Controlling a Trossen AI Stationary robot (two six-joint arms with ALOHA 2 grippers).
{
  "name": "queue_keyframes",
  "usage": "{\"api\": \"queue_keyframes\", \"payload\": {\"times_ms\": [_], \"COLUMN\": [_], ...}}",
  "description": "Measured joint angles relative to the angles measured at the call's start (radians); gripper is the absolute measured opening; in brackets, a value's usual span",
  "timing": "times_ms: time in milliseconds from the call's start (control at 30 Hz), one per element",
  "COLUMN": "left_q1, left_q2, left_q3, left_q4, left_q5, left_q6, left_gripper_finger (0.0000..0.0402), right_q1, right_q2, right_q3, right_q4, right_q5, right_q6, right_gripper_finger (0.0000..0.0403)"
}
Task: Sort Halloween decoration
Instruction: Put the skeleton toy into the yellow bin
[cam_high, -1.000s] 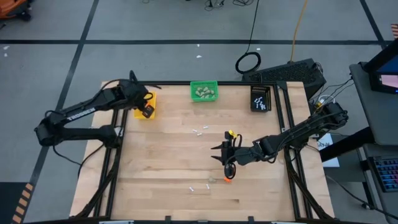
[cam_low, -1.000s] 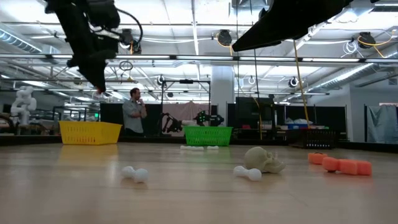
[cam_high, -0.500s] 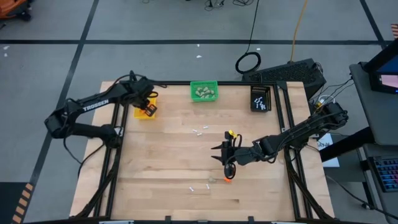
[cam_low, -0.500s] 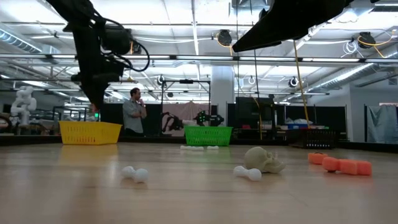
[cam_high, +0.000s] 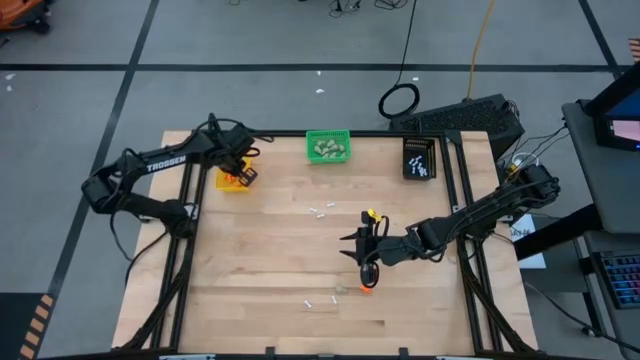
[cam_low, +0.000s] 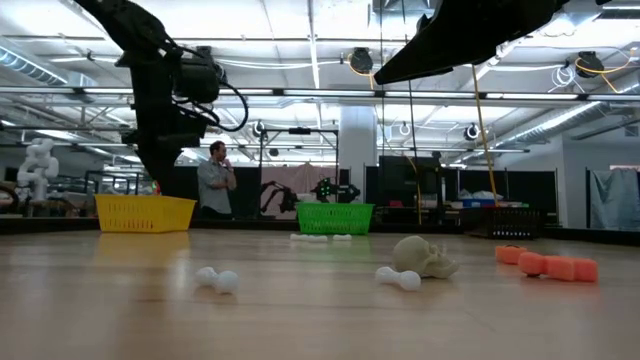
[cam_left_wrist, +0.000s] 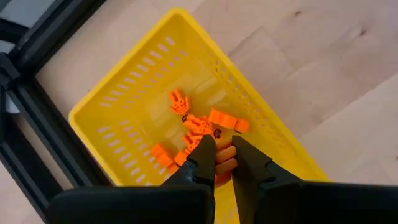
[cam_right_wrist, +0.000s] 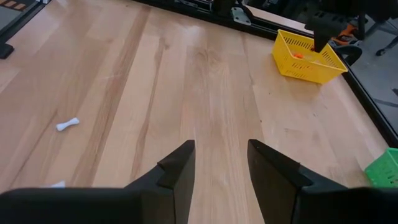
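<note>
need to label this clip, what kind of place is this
Likely a robotics lab or workshop: exposed ceiling trusses and ducting overhead, a person standing among equipment behind the table, more machines beyond.

You're working on a pale wood-plank counter (cam_high: 280, 260) with visible grain and a smooth, faintly satin finish. Your yellow bin (cam_left_wrist: 130, 118) looks like slotted moulded plastic, slightly glossy; the orange bits (cam_left_wrist: 199, 127) inside look like smooth matt plastic.

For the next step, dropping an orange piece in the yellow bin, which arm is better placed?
The left. The left gripper hangs over the yellow bin, shut on an orange piece. The right gripper is open and empty, mid-table, far from that bin.
</note>
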Motion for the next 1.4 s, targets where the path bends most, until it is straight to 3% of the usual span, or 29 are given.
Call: {"api": "queue_keyframes", "payload": {"times_ms": [733,1167,1400], "left_q1": [0.000,0.000,0.000], "left_q2": [0.014,0.014,0.014], "left_q3": [-0.049,-0.049,-0.051], "left_q4": [0.102,0.132,0.144], "left_q5": [-0.027,-0.125,-0.122], "left_q6": [-0.060,-0.063,-0.040], "left_gripper_finger": [0.0022,0.0022,0.0022], "right_q1": [0.000,0.000,0.000], "right_q2": [0.000,0.000,0.000], "right_q3": [0.000,0.000,0.000], "right_q4": [-0.016,-0.018,-0.018], "right_q5": [0.000,0.000,0.000], "right_q6": [0.000,0.000,0.000], "right_gripper_finger": [0.0132,0.0132,0.0132]}}
